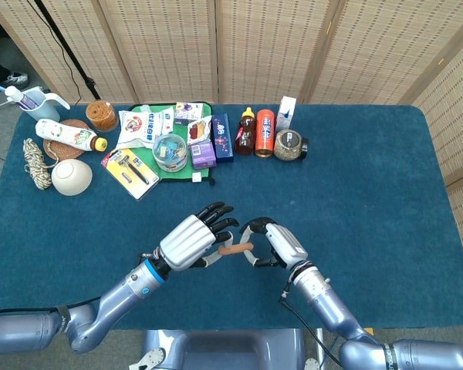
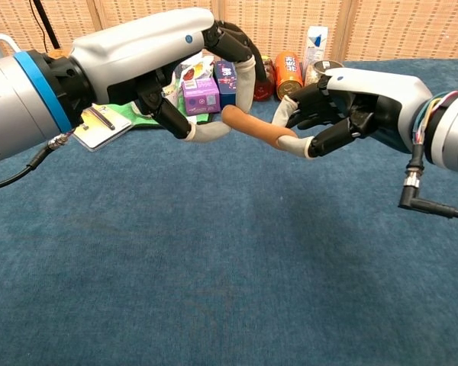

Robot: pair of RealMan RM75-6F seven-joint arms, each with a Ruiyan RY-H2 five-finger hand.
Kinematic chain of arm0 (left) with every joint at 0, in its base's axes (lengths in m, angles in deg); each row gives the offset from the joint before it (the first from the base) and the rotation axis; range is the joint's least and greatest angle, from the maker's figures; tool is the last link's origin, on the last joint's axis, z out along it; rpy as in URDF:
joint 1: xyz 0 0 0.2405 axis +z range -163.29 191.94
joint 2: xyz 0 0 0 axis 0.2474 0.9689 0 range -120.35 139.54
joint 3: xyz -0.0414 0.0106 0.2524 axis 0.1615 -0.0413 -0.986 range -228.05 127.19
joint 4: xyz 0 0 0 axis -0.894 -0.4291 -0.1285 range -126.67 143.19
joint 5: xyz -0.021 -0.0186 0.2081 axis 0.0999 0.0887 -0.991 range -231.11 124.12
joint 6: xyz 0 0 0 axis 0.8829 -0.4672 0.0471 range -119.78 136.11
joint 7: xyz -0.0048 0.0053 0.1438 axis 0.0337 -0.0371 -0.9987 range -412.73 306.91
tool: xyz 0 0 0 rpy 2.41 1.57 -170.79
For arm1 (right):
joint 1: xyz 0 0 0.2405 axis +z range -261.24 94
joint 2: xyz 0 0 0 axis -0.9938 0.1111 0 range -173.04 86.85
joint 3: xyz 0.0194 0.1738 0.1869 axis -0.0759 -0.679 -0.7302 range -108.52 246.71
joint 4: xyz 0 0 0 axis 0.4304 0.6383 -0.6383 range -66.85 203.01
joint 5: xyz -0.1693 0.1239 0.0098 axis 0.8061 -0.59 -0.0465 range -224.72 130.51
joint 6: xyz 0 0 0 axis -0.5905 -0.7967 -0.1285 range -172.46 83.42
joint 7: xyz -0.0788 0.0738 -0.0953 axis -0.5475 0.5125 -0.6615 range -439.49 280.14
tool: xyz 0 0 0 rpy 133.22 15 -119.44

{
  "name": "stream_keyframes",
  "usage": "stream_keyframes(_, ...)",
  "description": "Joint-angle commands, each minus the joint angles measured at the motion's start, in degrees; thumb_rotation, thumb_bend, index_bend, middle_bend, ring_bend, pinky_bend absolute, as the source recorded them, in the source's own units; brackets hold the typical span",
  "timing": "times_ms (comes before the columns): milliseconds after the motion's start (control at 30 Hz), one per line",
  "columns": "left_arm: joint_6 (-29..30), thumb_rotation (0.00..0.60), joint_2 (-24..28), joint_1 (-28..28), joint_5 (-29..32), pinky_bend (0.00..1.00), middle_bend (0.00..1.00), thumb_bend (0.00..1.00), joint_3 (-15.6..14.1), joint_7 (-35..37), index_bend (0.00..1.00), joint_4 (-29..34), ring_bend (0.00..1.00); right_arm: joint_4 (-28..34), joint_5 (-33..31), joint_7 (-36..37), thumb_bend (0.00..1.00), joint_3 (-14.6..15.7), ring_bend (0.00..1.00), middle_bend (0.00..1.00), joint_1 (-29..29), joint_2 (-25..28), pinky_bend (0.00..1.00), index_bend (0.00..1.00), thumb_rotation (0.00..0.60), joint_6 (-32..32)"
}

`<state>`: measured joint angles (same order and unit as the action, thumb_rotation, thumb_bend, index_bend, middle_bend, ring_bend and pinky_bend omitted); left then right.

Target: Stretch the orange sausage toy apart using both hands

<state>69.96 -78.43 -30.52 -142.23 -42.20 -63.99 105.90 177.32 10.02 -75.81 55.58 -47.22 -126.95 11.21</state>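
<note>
The orange sausage toy point(image 1: 235, 248) point(image 2: 252, 126) hangs in the air above the blue table point(image 1: 370, 200), between my two hands. My right hand point(image 1: 278, 244) point(image 2: 356, 96) pinches its right end between thumb and fingertips. My left hand point(image 1: 191, 241) point(image 2: 156, 52) closes on its left end, with a thumb below and curled fingers point(image 2: 245, 73) above. In the chest view the sausage slopes down from left to right, and only its right end is hidden by the fingers.
Along the table's far side stand a white bowl point(image 1: 71, 176), a coil of rope point(image 1: 35, 162), a lying white bottle point(image 1: 71, 136), a green mat point(image 1: 170, 168) with packets and boxes, a sauce bottle point(image 1: 246, 131), an orange can point(image 1: 265, 132) and a glass jar point(image 1: 288, 145).
</note>
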Motion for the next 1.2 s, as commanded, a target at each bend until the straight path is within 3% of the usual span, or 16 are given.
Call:
stream_keyframes(33, 0.1, 0.6, -0.2, 0.0, 0.1, 0.1, 0.3, 0.35, 0.0, -0.2, 0.78, -0.1, 0.12, -0.2, 0.2, -0.4, 0.55, 0.1, 0.2, 0.3, 0.0, 0.0, 0.09, 0.72, 0.6, 0.2)
stream_keyframes(533, 0.5, 0.6, -1.0, -0.1, 1.4, 0.1, 0.34, 0.39, 0.4, -0.7, 0.87, -0.5, 0.14, -0.6, 0.9, -1.0, 0.56, 0.4, 0.23, 0.32, -0.2, -0.1, 0.09, 0.74, 0.6, 0.7)
stream_keyframes(1200, 1.4, 0.6, 0.7, -0.2, 1.4, 0.1, 0.34, 0.41, 1.2, -0.3, 0.9, -0.2, 0.15, -1.4, 2.6, 0.2, 0.57, 0.2, 0.28, 0.34, -0.8, 0.3, 0.09, 0.74, 0.6, 1.3)
